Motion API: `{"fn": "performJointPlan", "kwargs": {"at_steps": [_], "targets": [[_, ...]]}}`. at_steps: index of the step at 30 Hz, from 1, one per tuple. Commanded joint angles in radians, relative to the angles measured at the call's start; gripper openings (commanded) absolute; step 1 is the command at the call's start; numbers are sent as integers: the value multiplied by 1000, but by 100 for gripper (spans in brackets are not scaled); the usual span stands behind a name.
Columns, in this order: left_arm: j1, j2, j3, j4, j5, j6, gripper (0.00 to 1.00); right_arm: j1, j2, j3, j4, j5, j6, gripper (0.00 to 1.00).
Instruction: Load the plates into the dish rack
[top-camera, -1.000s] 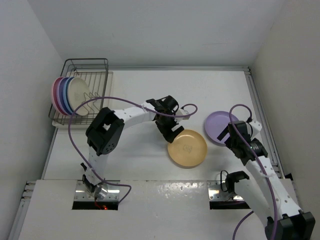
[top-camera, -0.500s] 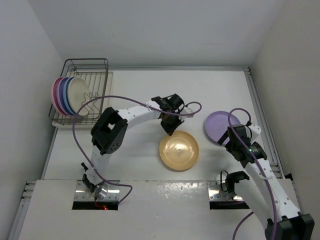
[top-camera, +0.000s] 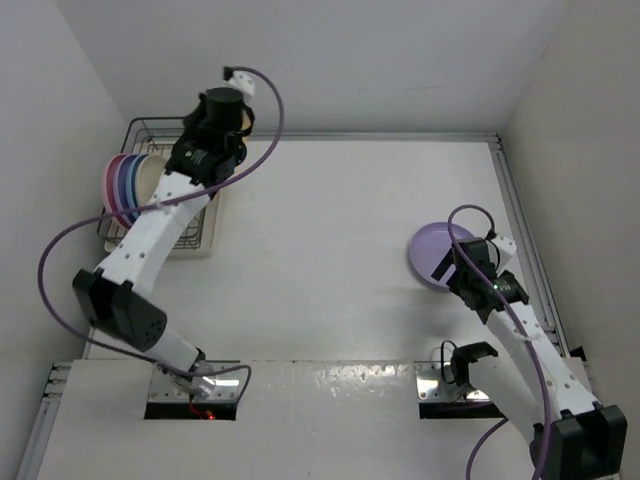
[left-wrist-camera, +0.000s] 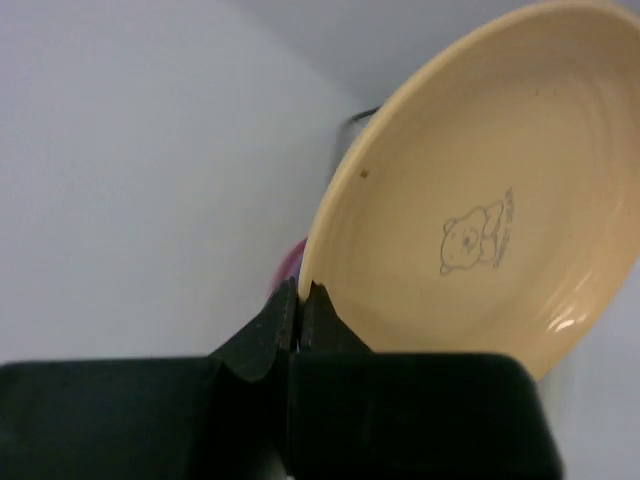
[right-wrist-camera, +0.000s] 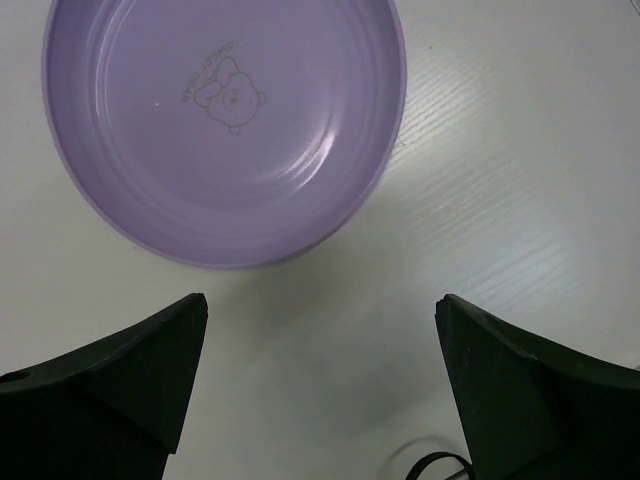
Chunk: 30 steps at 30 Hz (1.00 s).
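White walls box in a white tabletop (top-camera: 330, 210), and the action is up at its far left corner. The orange-yellow plate (left-wrist-camera: 470, 190) is in the air there, tilted on edge. Its rim is pinched in the left gripper (left-wrist-camera: 300, 298), fingers pressed together on it. The wrist camera shows the grip plainly, bear print and all.

From above, that plate is almost wholly hidden under the left wrist, with only a tan sliver showing beside it. How the plate sits against the prongs cannot be told.

Beneath it is the dish rack (top-camera: 176, 121), dark wire on a cream tray, against the tabletop's left edge. At its left end four plates stand on edge, packed together. The pink plate (top-camera: 107, 185) is outermost, then the racked lilac plate (top-camera: 117, 190), the blue plate (top-camera: 127, 196) and the cream plate (top-camera: 152, 172).

The left arm (top-camera: 150, 235) runs diagonally across the rack. It covers the lower part of those plates and much of the wire floor. In the wrist view only a smudge of pink and a bit of wire show behind the held plate.

Over by the right edge, the loose lilac plate (right-wrist-camera: 225, 130) lies flat on the tabletop, face up. The right gripper (right-wrist-camera: 320, 300) hangs just beside its near rim, fingers spread wide and closed on nothing. From above, the right wrist and a loop of purple cable (top-camera: 470, 215) cross that plate's right side and hide part of its rim.
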Motion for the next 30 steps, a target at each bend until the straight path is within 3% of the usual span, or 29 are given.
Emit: {"fn": "performJointPlan", "kwargs": {"at_steps": [1,5,12,17,20,24,30], "targets": [[39,-100,-147,487,-413,332,0,-2,40,78,69,-16,-21,96],[111,-140,-406,965,-459,717,0,-2,107,143,83,-37,-37,95],[241,-64,-449,1114,-468,750,0,1,224,285,69,-74,-50,93],[263,-53,-533,1226,-457,750,0,24,245,341,46,-42,-63,92],[263,-43,-570,1172,-457,726,0,26,245,355,46,-40,-55,92],[263,-43,-546,905,-448,469,0,37,244,362,46,-31,-57,92],[254,-43,-531,790,-418,376,0,37,214,318,48,-23,-49,92]]}}
